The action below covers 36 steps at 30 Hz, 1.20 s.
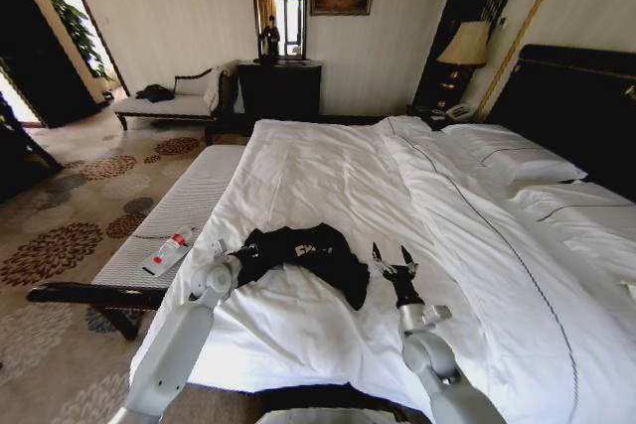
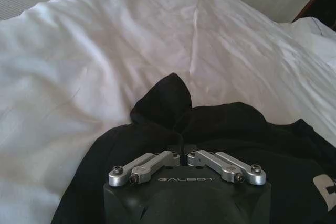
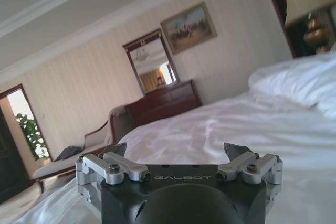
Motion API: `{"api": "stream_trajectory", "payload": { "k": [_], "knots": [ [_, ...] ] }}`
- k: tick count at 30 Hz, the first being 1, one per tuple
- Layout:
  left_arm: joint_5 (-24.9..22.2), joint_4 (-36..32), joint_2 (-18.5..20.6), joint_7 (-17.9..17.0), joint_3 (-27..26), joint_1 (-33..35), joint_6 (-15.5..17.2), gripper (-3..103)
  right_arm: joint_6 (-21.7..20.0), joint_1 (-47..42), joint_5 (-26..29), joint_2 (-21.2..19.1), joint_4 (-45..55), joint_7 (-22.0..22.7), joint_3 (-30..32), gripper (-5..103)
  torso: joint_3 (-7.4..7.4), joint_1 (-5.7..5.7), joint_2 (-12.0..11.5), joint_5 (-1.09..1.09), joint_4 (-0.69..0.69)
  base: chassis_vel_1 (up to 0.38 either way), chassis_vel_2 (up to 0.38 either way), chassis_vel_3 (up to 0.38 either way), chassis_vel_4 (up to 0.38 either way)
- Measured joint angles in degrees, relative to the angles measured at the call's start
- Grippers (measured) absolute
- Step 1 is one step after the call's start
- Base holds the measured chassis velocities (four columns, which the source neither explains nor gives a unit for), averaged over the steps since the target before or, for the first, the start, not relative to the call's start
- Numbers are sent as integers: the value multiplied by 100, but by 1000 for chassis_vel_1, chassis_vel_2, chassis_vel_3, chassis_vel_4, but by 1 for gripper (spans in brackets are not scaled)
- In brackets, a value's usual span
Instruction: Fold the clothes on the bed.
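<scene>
Near the bed's (image 1: 328, 161) foot edge, left claw (image 2: 184, 158) pinches the crumpled black T-shirt (image 1: 303, 250); right claw (image 1: 395, 260) gapes beside it. Next: spreading flat.

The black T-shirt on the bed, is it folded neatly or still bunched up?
Bunched up. The black T-shirt lies crumpled in an uneven heap on the white duvet, with the left tool shut on its fabric.

A hotel-style bedroom: a white bed (image 1: 417, 206) fills the centre, with a dresser (image 1: 279, 88), mirror (image 1: 278, 9) and lamp (image 1: 465, 45) along the top.
</scene>
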Motion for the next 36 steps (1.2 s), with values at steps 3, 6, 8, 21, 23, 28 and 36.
{"api": "stream_trajectory", "payload": {
  "k": [3,6,8,21,23,28,36],
  "knots": [
    [26,20,-20,-10,5,9,-7,1,-770,880,1499,-267,-113,438,-542,100,0,0,0,-1,0,0,0,0,0],
    [25,26,-8,-6,6,-7,-9,1,-1161,1258,2199,-318,-192,659,-700,100,0,0,0,-1,2,0,0,0,0],
    [18,41,28,-6,13,-55,-12,1,-1731,1798,3102,-325,-454,944,-873,100,1,1,-1,-1,0,0,0,0,0],
    [-52,-75,176,-5,13,-120,-14,1,-3270,2931,4300,55,-1528,2207,-1091,100,0,1,-1,0,-1,0,0,0,0],
    [-65,-83,193,-6,14,-136,-14,1,-3307,2916,4254,109,-1582,2227,-1091,100,0,0,-1,-1,-1,0,0,0,0],
    [-106,-108,223,-12,16,-185,-13,1,-3297,2899,3942,229,-1772,2212,-1092,100,0,1,-1,-1,1,0,0,0,0],
    [-124,-250,285,-22,-3,-100,-1,1,-3000,2705,3614,168,-1839,2126,-1002,100,0,0,0,-1,0,0,0,0,0]
  ]
}}
